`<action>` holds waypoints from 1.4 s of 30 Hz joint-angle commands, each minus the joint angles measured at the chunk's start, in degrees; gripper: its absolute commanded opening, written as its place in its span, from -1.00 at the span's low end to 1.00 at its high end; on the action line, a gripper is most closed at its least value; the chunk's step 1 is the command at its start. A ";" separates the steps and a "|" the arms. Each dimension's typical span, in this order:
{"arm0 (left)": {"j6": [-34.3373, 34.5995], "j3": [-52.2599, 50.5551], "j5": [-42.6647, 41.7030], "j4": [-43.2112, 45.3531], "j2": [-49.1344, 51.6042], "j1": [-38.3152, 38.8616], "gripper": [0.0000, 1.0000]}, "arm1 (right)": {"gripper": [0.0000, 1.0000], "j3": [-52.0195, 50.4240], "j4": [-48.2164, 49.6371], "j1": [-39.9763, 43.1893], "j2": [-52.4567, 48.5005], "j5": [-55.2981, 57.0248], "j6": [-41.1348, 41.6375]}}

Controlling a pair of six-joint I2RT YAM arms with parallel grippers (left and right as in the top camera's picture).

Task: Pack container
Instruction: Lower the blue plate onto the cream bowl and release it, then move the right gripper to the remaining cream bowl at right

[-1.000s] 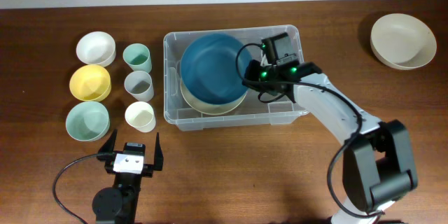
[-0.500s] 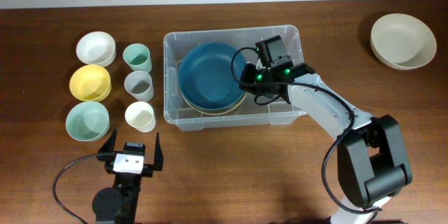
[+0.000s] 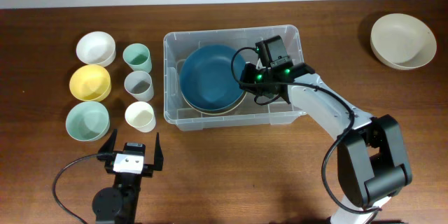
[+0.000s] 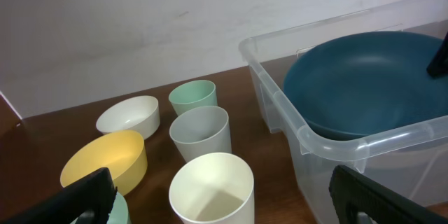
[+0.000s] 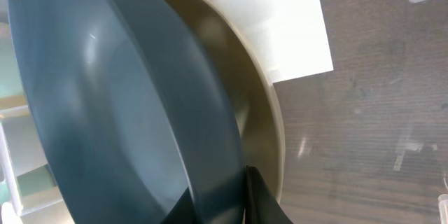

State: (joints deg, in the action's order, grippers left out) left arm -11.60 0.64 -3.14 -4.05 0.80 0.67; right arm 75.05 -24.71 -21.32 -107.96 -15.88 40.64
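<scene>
While inside container [image 3: 231, 33], tool [image 5: 222, 206] tight on bowl [image 3: 210, 77].

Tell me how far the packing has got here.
Done: a cream round dish lies in the clear plastic bin. In hand: the right pincer grips the rim of a dark blue round bowl, resting on that dish. Remaining: white, yellow and pale green bowls, three cups and a beige bowl wait on the table; the left pincer is open.

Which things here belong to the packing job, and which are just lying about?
In the job: large clear plastic bin, dark blue round bowl, cream bowl under it, right gripper.
Lying about: white bowl, yellow bowl, green bowl, three cups, beige bowl, left gripper.
</scene>
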 commanded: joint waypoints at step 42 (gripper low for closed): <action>-0.72 -0.13 0.15 -0.35 -0.39 -0.31 0.99 | 0.82 38.49 -30.64 4.00 0.24 12.79 -11.93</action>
State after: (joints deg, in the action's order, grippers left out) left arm -11.60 0.64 -3.11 -4.05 0.78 0.67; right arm 102.54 -49.76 -20.78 -108.01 -9.41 31.77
